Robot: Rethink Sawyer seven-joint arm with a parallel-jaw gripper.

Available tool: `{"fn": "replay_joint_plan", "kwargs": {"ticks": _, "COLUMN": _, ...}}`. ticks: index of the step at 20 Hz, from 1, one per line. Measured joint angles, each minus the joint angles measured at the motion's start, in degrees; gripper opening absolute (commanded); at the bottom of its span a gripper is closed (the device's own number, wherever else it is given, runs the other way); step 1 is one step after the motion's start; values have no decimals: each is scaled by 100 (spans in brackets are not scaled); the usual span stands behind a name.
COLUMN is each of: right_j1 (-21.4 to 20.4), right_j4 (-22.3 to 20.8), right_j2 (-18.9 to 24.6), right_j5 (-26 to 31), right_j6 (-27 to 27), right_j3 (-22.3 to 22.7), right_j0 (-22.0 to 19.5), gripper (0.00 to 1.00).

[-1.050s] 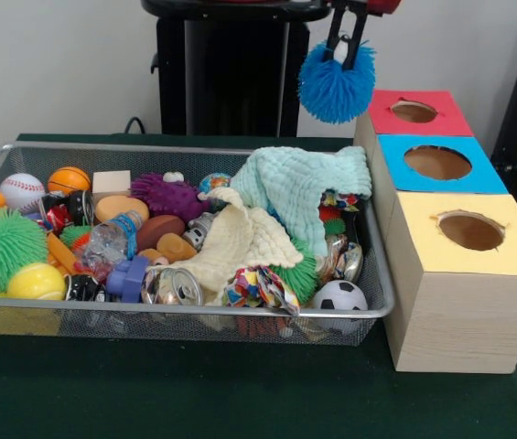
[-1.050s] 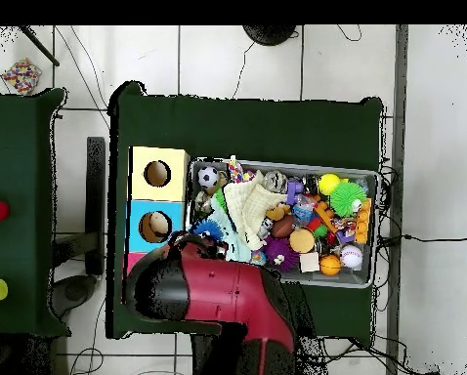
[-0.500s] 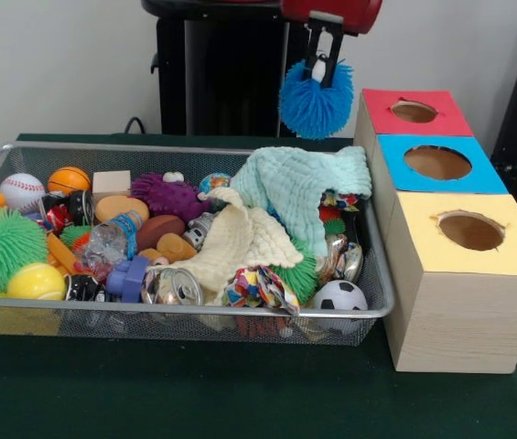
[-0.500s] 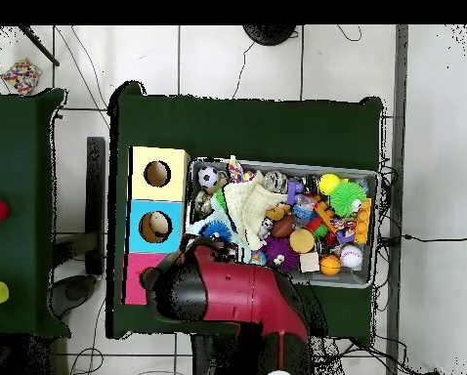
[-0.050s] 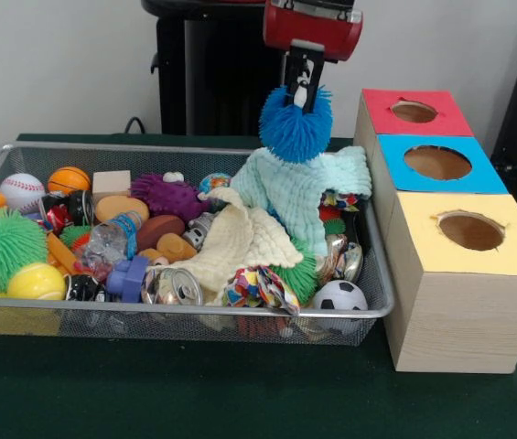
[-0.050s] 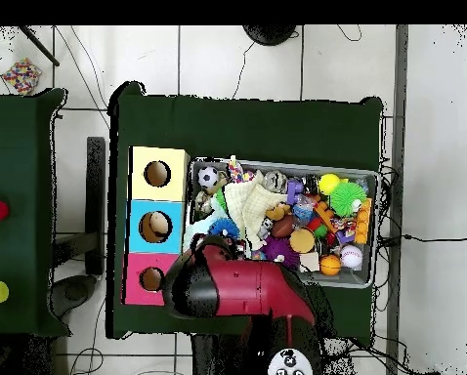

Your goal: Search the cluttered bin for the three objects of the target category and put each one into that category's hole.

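Blue and bristly, a round spiky ball point(image 5: 295, 126) hangs from the gripper point(image 5: 301, 84), whose two thin black fingers are pinched into its top. It is held low above the far right end of the wire mesh bin point(image 5: 194, 320), just over a rumpled pale green waffle cloth point(image 5: 299, 187), with no visible gap between the ball's lower bristles and the cloth. In the overhead view the ball point(image 6: 224, 228) shows beside the red arm point(image 6: 239, 291), over the bin's end nearest the boxes. Three wooden boxes stand in a row to the bin's right, each with a round hole in a coloured top: red point(image 5: 414, 112), blue point(image 5: 437, 162), yellow point(image 5: 470, 230). A narrow strip separates them from the bin's rim. The bin is crammed: a cream cloth point(image 5: 235, 242), a green spiky ball point(image 5: 0, 247), a baseball point(image 5: 22, 191), a small soccer ball point(image 5: 339, 296). Bare green table point(image 5: 194, 393) lies open in front.
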Motion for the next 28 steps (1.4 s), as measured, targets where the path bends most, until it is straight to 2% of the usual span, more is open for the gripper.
{"fn": "replay_joint_plan", "kwargs": {"ticks": 12, "right_j1": 477, "right_j4": -424, "right_j2": 265, "right_j5": -171, "right_j6": 0, "right_j3": -4, "right_j0": -329, "gripper": 0}}
{"fn": "replay_joint_plan", "kwargs": {"ticks": 13, "right_j1": 562, "right_j4": -570, "right_j2": 311, "right_j5": -171, "right_j6": 0, "right_j3": -4, "right_j0": -333, "gripper": 100}}
{"fn": "replay_joint_plan", "kwargs": {"ticks": 28, "right_j1": 500, "right_j4": -695, "right_j2": 426, "right_j5": -169, "right_j6": 0, "right_j3": -8, "right_j0": -325, "gripper": 100}}
